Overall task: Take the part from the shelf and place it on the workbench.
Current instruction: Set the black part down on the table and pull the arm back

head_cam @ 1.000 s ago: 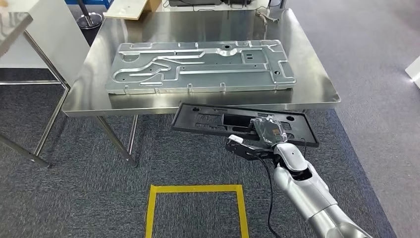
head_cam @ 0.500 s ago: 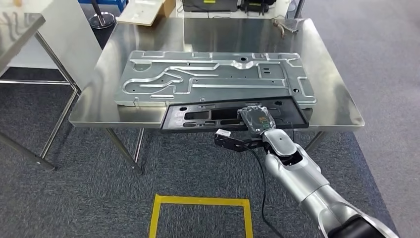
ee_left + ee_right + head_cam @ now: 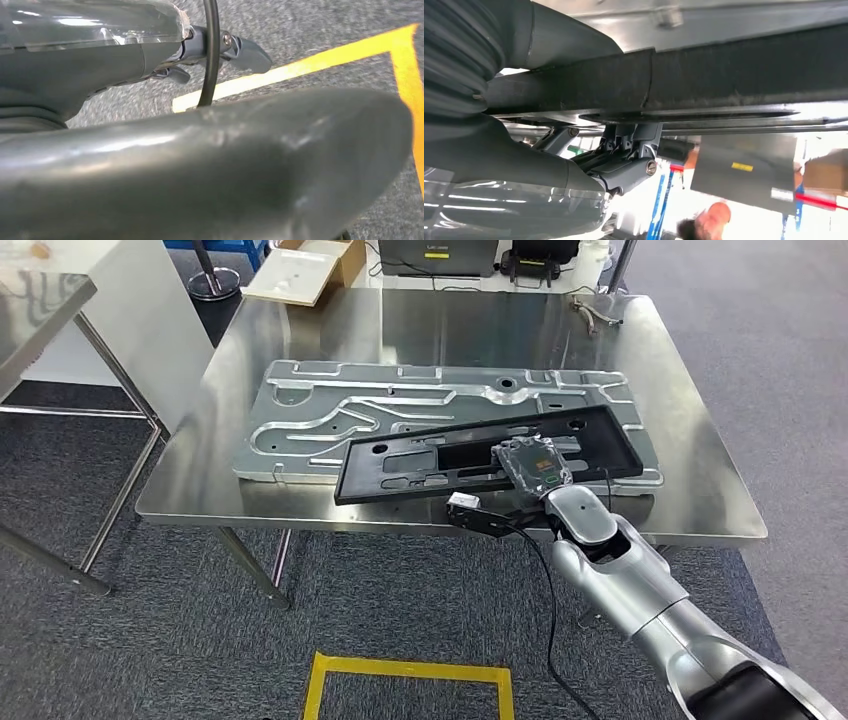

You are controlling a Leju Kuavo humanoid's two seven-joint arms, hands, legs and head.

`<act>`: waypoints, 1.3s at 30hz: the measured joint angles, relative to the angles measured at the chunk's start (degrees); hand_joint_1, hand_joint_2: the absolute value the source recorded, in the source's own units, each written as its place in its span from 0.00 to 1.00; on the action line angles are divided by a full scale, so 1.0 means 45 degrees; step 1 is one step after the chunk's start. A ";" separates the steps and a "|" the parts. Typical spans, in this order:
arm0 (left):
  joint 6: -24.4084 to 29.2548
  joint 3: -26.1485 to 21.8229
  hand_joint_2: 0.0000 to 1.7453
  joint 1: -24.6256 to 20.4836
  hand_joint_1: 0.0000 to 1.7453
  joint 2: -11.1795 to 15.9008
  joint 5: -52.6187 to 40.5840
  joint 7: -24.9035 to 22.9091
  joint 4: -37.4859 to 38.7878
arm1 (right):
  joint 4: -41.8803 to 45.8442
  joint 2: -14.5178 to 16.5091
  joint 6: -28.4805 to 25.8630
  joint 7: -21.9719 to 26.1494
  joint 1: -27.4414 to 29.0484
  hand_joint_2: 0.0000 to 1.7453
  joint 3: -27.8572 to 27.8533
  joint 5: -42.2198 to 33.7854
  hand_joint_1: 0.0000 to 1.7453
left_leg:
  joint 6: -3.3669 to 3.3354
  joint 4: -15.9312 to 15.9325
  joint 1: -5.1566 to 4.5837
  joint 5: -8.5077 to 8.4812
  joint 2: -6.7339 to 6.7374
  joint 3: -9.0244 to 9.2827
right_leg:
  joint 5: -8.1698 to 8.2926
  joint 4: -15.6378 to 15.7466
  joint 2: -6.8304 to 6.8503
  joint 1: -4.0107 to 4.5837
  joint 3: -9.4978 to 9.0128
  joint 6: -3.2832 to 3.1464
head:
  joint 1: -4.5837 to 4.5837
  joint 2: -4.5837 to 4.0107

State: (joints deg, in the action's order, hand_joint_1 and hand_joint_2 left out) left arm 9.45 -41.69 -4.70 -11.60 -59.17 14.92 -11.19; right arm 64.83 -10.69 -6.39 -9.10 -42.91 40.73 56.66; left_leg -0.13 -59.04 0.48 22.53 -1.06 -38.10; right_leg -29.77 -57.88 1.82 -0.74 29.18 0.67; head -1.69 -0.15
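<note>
The right hand, fingers clamped on the black part, has carried it up from below the workbench edge; it now lies mid-frame over the silver plate. Carrying it further over the plate looks next. Left hand's fingers: cannot tell.

Silver right arm, black cable, dark fingers.
</note>
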 joint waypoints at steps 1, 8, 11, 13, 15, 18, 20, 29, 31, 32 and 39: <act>0.0002 -0.0001 0.00 -0.0005 0.00 0.0002 0.0000 0.0000 0.0000 | 0.0039 -0.0009 -0.0003 -0.0003 -0.0007 1.00 0.0009 -0.0009 1.00 | -0.0099 0.0017 0.0001 -0.0002 -0.0025 0.0082 | -0.0031 -0.0048 -0.0021 -0.0012 0.0001 0.0061 | 0.0000 0.0000; 0.0010 -0.0010 0.00 -0.0085 0.00 0.0001 0.0000 0.0040 0.0000 | 0.0101 0.0176 -0.0066 -0.0035 0.0053 1.00 0.0004 -0.0007 1.00 | -0.0427 0.0121 0.0026 0.0513 -0.0178 0.0871 | -0.1151 -0.3691 -0.0257 -0.0107 0.2503 0.0161 | 0.0002 0.0000; 0.0008 -0.0016 0.00 -0.0069 0.00 -0.0001 0.0000 0.0040 0.0001 | 0.0084 0.0225 -0.0075 -0.0055 0.0096 1.00 0.0000 -0.0007 1.00 | -0.0415 0.0130 -0.0019 0.0889 -0.0257 0.1361 | 0.0097 -0.2218 -0.0231 -0.0023 0.2503 -0.0050 | 0.0003 0.0000; 0.0009 -0.0021 0.00 -0.0058 0.00 -0.0033 0.0000 0.0034 0.0008 | 0.0059 0.0235 -0.0122 -0.0065 0.0092 1.00 -0.0010 -0.0010 1.00 | -0.0327 0.0121 -0.0062 0.1140 -0.0275 0.1603 | 0.1309 -0.0727 -0.0165 0.0133 0.2194 -0.0251 | 0.0004 0.0000; 0.0013 -0.0028 0.00 -0.0061 0.00 -0.0058 -0.0001 0.0017 0.0015 | 0.0025 0.0251 -0.0179 -0.0071 0.0109 1.00 -0.0016 -0.0012 1.00 | -0.0166 0.0133 -0.0098 0.1290 -0.0264 0.1717 | 0.1642 -0.0189 -0.0137 0.0223 0.2076 -0.0343 | 0.0000 0.0000; 0.0019 -0.0051 0.00 -0.0089 0.00 -0.0039 -0.0005 0.0005 0.0012 | 0.0006 0.0211 -0.0224 -0.0072 0.0135 1.00 -0.0019 -0.0012 1.00 | 0.0044 -0.0217 -0.0119 0.1425 -0.0117 0.1729 | 0.1539 -0.0009 -0.0138 0.0150 0.1756 -0.0485 | -0.0011 0.0000; 0.0019 -0.0072 0.00 -0.0127 0.00 -0.0028 -0.0005 0.0006 0.0010 | -0.0009 0.0049 -0.0253 -0.0069 0.0130 1.00 -0.0021 -0.0012 1.00 | 0.0158 -0.1372 -0.0084 0.1861 -0.0022 0.1118 | 0.1393 0.0070 -0.0094 0.0110 0.1504 -0.0592 | -0.0010 0.0000; 0.0086 -0.0185 0.00 -0.0058 0.00 -0.0015 -0.0069 -0.0009 0.0012 | -0.0221 -0.0288 -0.0452 0.0013 0.0319 1.00 -0.0020 -0.0037 1.00 | 0.0114 -0.0068 -0.0113 -0.0033 -0.0043 0.0132 | 0.0467 0.0009 -0.0153 0.0134 0.0455 -0.0411 | -0.0006 0.0000; 0.0159 -0.0217 0.00 -0.0064 0.00 -0.0010 -0.0078 -0.0004 0.0011 | -0.0279 -0.0288 -0.0520 0.0023 0.0356 1.00 -0.0032 -0.0037 1.00 | -0.0100 0.0140 -0.0185 -0.0051 -0.0038 0.0146 | 0.0365 0.0002 -0.0179 0.0144 0.0471 -0.0255 | -0.0010 0.0000; 0.0195 -0.0225 0.00 -0.0063 0.00 -0.0008 -0.0078 0.0008 0.0010 | -0.0297 -0.0288 -0.0538 0.0030 0.0381 1.00 -0.0051 -0.0037 1.00 | -0.0189 0.0146 -0.0167 -0.0108 -0.0037 0.0188 | 0.0282 -0.0017 -0.0176 0.0125 0.0475 -0.0175 | -0.0009 0.0000; 0.0257 -0.0242 0.00 -0.0158 0.00 -0.0010 -0.0083 0.0074 0.0010 | -0.0478 -0.0064 -0.0680 0.0040 0.0555 1.00 -0.0367 -0.0041 1.00 | -0.0457 0.0270 -0.0062 0.0125 -0.0067 0.0535 | -0.0917 -0.3712 -0.0268 -0.0075 0.2580 0.0167 | -0.0007 0.0000</act>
State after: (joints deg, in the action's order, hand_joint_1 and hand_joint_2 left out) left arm 10.61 -42.77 -5.41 -11.64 -59.54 15.26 -11.15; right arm 62.68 -10.98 -9.45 -8.92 -40.41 39.07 56.48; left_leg -2.19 -57.83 0.20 23.10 -1.36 -35.69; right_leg -33.90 -74.58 0.61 -1.08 40.79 1.42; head -1.73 -0.15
